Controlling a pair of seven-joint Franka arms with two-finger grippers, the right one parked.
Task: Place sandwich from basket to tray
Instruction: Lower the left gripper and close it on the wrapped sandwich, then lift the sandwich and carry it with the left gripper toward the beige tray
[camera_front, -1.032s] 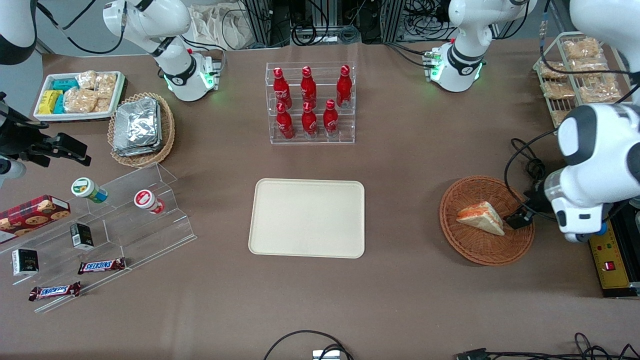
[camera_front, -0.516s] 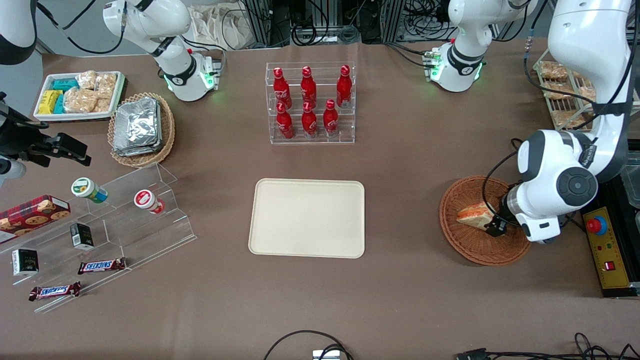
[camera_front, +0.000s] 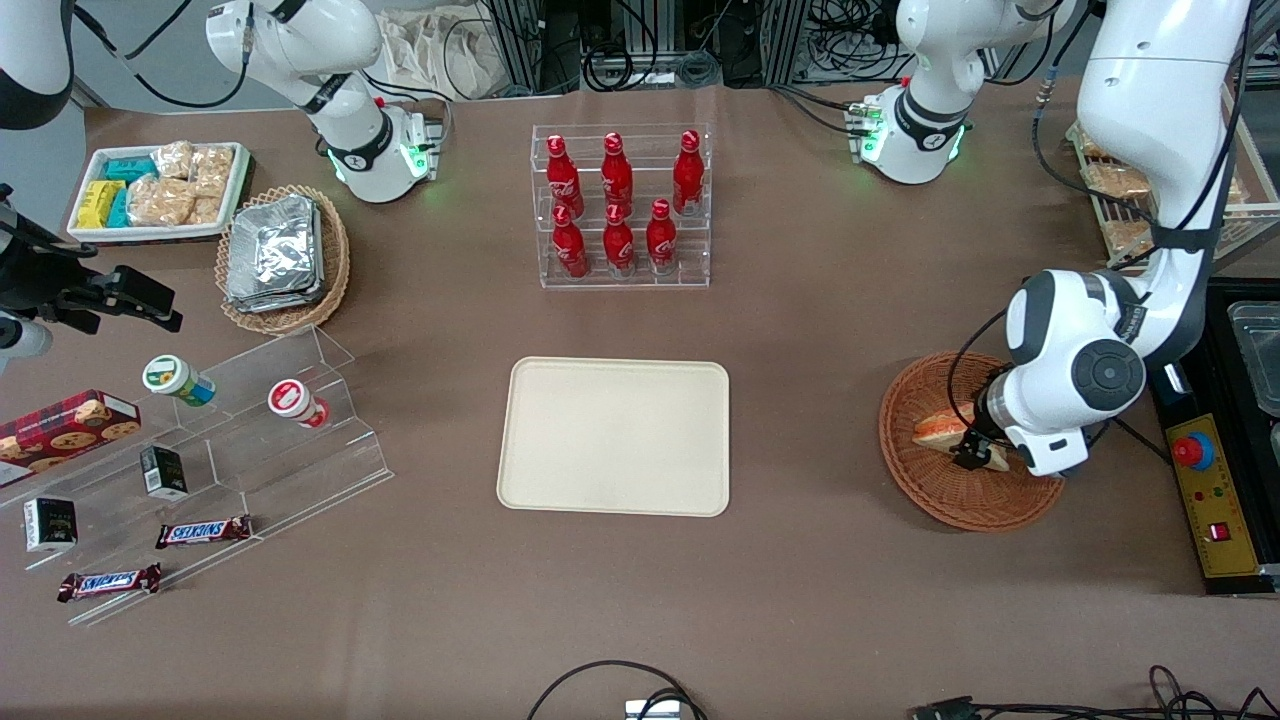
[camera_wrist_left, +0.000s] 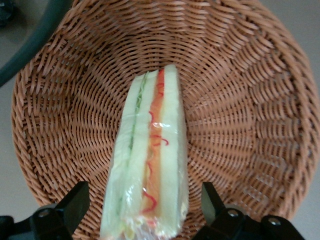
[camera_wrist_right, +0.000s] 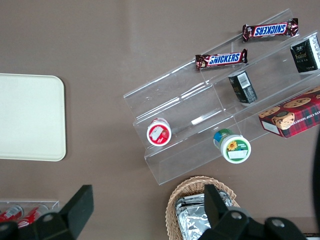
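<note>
tabletop basket: claw has lowered astride sandwich.

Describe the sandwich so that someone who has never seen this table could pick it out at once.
Find the round reddish-brown wicker basket at the working arm's end of the table, beside the cream tray. The sandwich lies in it, with the open gripper straddling one end. It is the only thing in that basket: a clear-wrapped white bread wedge with orange-red and green filling, unlike the foil packs in the paler basket.
</note>
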